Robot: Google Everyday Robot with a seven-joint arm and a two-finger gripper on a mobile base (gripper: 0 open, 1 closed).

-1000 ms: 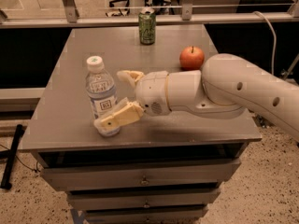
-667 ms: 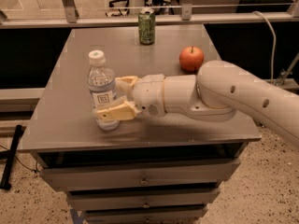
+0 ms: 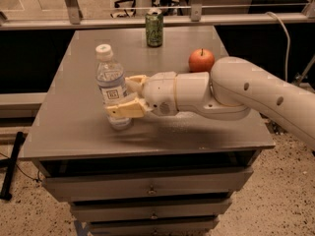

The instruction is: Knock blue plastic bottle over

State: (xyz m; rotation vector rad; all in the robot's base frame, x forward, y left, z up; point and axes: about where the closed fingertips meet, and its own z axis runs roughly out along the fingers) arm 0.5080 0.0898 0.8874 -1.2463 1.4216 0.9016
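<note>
The blue plastic bottle is clear with a white cap and a pale label. It stands upright on the left part of the grey table. My gripper reaches in from the right on a white arm. Its tan fingers are nearly closed, one finger in front of the bottle's lower body and the other behind it beside the label. The bottle sits between them and they touch or nearly touch it.
A green drink can stands at the table's far edge. A red apple sits right of centre, just behind my arm. Drawers run below the table front. A railing runs behind the table.
My gripper has nearly closed, and the bottle still stands between its fingers. The bottle has stayed upright and shifted slightly back.
</note>
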